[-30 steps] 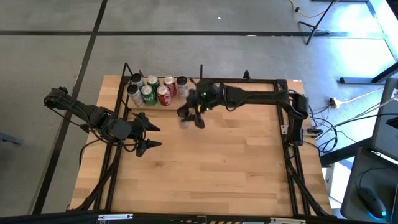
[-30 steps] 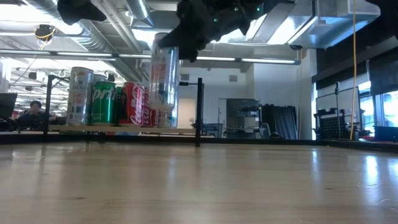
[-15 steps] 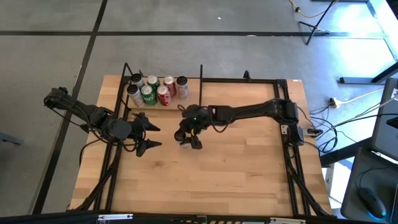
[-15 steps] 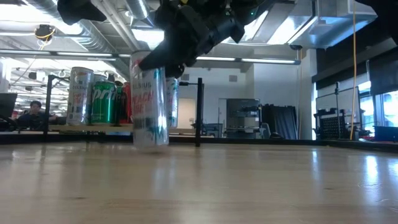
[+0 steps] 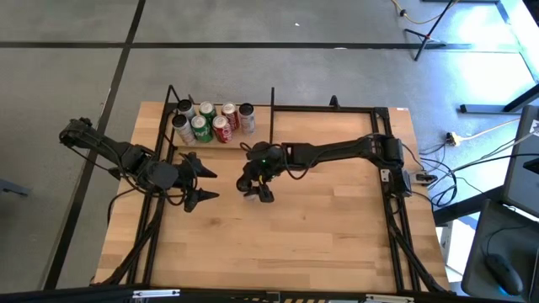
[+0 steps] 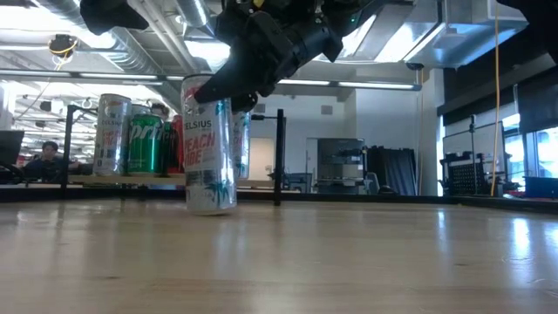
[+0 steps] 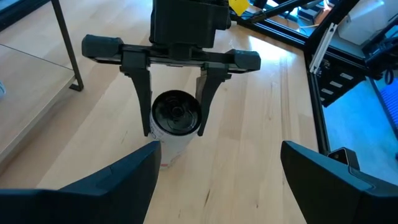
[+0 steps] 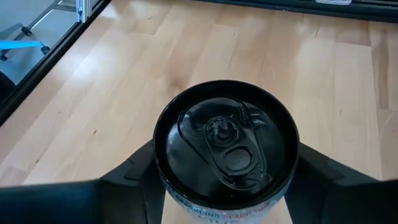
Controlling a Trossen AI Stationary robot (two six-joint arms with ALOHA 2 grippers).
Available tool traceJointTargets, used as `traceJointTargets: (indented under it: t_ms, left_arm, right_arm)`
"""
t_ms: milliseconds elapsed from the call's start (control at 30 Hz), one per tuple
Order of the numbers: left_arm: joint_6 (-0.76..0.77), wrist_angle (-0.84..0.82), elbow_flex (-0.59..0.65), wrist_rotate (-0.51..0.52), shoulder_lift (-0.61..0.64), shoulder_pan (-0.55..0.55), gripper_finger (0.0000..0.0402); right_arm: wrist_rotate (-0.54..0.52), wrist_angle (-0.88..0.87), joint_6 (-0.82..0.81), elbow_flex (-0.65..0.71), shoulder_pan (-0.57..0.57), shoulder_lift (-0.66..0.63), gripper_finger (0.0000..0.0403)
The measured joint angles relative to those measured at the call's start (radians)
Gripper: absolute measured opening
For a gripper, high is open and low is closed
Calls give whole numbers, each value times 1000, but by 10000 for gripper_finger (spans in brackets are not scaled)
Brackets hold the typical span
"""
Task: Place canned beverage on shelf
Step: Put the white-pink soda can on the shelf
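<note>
1. We found the right gripper [image 5: 255, 187] out over the table [image 5: 320, 236], on the open board in front of the shelf [image 5: 173, 139] and toward the shelf's right end.
2. Its fingers [image 7: 143, 93] were clamped on either side of a white canned beverage [image 6: 209, 144], near the can's top; the left wrist view showed one finger on each flank of the can [image 7: 176, 121].
3. The can stood upright, and in the low view its base met the tabletop [image 6: 349, 262]. The lettering "CELSIUS" and "PEACH" was legible on its side.
4. The right wrist view looked straight down on the can's dark lid [image 8: 225, 143], pull tab included, with the two fingers [image 8: 134, 171] flanking it.
5. The can was therefore off the shelf, nearer the camera than the shelf in the low view.
6. On the shelf, we counted a cluster of upright cans [image 5: 210, 122]: silver, green and red. The low view showed a silver can [image 6: 112, 135], a green can [image 6: 146, 144] and a red one partly hidden behind the held can.
7. The left gripper [image 5: 200, 183] hung over the table in front of the shelf's left end, well apart from the held can, jaws spread wide and holding nothing.
</note>
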State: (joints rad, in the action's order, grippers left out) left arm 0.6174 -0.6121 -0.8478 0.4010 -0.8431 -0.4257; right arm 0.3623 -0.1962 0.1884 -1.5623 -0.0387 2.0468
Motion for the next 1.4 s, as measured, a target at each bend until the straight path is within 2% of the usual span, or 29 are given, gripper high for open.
traceJointTargets:
  t_ms: [67,200,367,500,667,800,933,1000,1100,1167,1333,1400]
  left_arm:
    - [0,0,0,0,0,0,320]
    - [0,0,0,0,0,0,320]
    - [0,0,0,1,0,0,320]
    - [0,0,0,1,0,0,320]
    - [0,0,0,1,0,0,320]
    - [0,0,0,1,0,0,320]
    - [-2,0,0,1,0,0,320]
    - [-5,0,0,1,0,0,320]
    - [-31,0,0,2,0,0,320]
    - [-45,0,0,2,0,0,320]
    - [-51,0,0,2,0,0,320]
    - [-51,0,0,2,0,0,320]
  right_arm:
    - [-2,-2,0,0,0,0,238]
    - [-9,-10,1,0,0,0,306]
    - [-105,-71,-1,-31,0,0,361]
    - [-115,-231,-12,-129,-1,0,372]
    - [-137,-349,-155,-213,0,0,375]
    - [-153,-382,-232,-224,7,0,375]
    - [-143,-374,-252,-224,24,13,376]
    - [-175,-377,-252,-223,40,18,376]
    - [-233,-373,-242,-224,57,33,366]
    - [-252,-371,-237,-223,65,46,343]
    - [-275,-378,-241,-222,66,53,236]
    - [-279,-373,-241,-222,65,53,216]
